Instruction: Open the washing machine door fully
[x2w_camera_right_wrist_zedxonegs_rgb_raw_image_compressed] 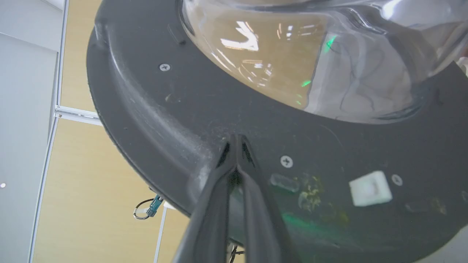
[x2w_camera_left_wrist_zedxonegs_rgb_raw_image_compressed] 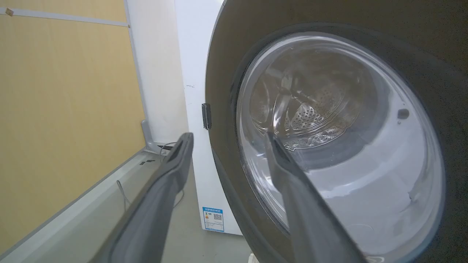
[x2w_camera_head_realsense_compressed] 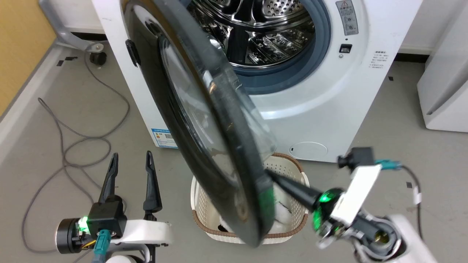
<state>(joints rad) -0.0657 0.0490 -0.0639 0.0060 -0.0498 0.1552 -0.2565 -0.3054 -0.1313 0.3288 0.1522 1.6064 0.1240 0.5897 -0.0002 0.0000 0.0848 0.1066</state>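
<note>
The white washing machine (x2w_camera_head_realsense_compressed: 310,109) stands ahead with its steel drum (x2w_camera_head_realsense_compressed: 256,29) exposed. Its round black door (x2w_camera_head_realsense_compressed: 204,120), hinged on the left, is swung roughly halfway out and shows nearly edge-on in the head view. My right gripper (x2w_camera_head_realsense_compressed: 272,175) is shut, its tips pressed against the door's inner black rim (x2w_camera_right_wrist_zedxonegs_rgb_raw_image_compressed: 204,109) just below the clear glass bowl (x2w_camera_right_wrist_zedxonegs_rgb_raw_image_compressed: 310,54). My left gripper (x2w_camera_head_realsense_compressed: 131,160) is open above the floor left of the door. From the left wrist, its fingers (x2w_camera_left_wrist_zedxonegs_rgb_raw_image_compressed: 289,175) point at the door's outer face (x2w_camera_left_wrist_zedxonegs_rgb_raw_image_compressed: 329,146) without touching it.
A cream laundry basket (x2w_camera_head_realsense_compressed: 289,171) sits on the floor under the door's lower edge. Grey cables (x2w_camera_head_realsense_compressed: 73,138) loop over the floor at the left, beside a yellow wall (x2w_camera_head_realsense_compressed: 18,47). A white appliance (x2w_camera_head_realsense_compressed: 446,84) stands at the right.
</note>
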